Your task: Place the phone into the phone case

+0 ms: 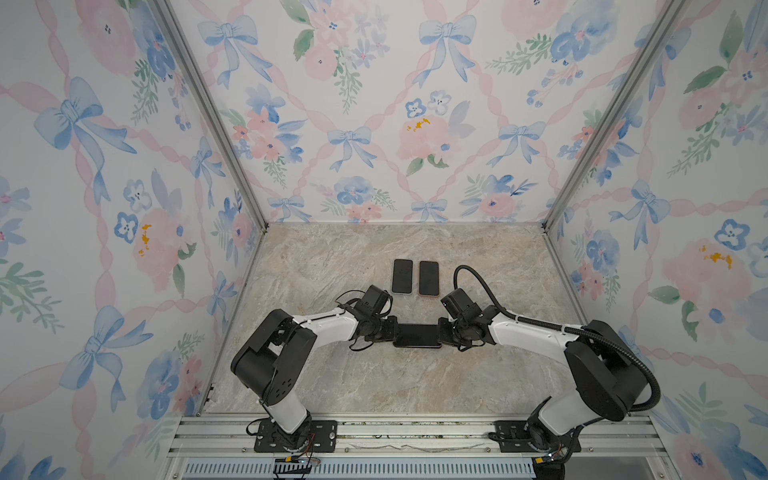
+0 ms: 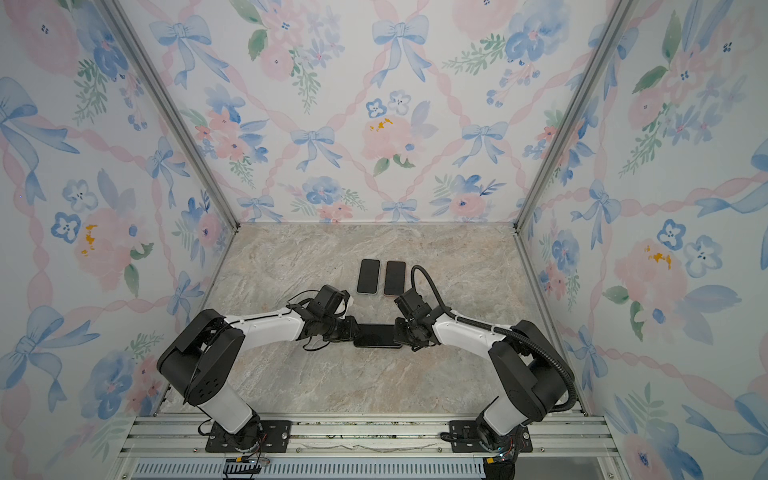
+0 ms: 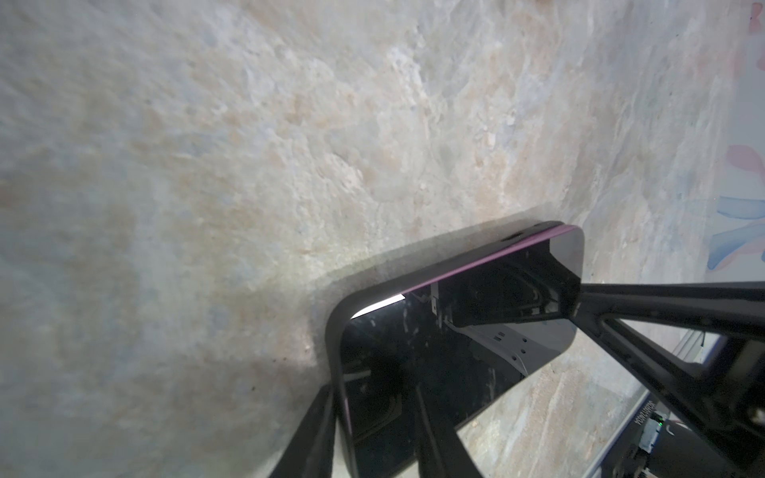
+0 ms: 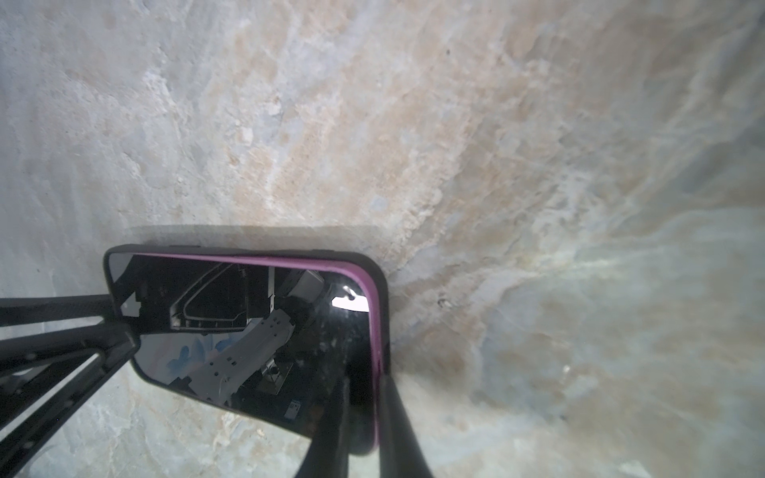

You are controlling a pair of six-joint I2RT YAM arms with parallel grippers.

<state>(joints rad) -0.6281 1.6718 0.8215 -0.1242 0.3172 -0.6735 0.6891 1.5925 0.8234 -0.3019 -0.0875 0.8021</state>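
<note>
A dark-screened phone [image 1: 417, 334] [image 2: 376, 334] with a purple edge lies across the middle of the marble table, held off its two short ends. It sits inside a black phone case [image 3: 334, 331] [image 4: 384, 289], whose rim wraps the purple edge; I cannot tell how fully it is seated. My left gripper [image 1: 393, 332] [image 3: 372, 407] straddles the phone's left end, its fingers apart, one just outside the case and one over the screen. My right gripper [image 1: 441, 330] [image 4: 366, 385] is shut tight on the phone's right end, case and all.
Two more dark phones [image 1: 402, 276] [image 1: 429, 277] lie side by side just behind the grippers. Floral walls close in the marble table [image 1: 374, 386] on three sides. A metal rail [image 1: 415, 436] carries both arm bases at the front edge.
</note>
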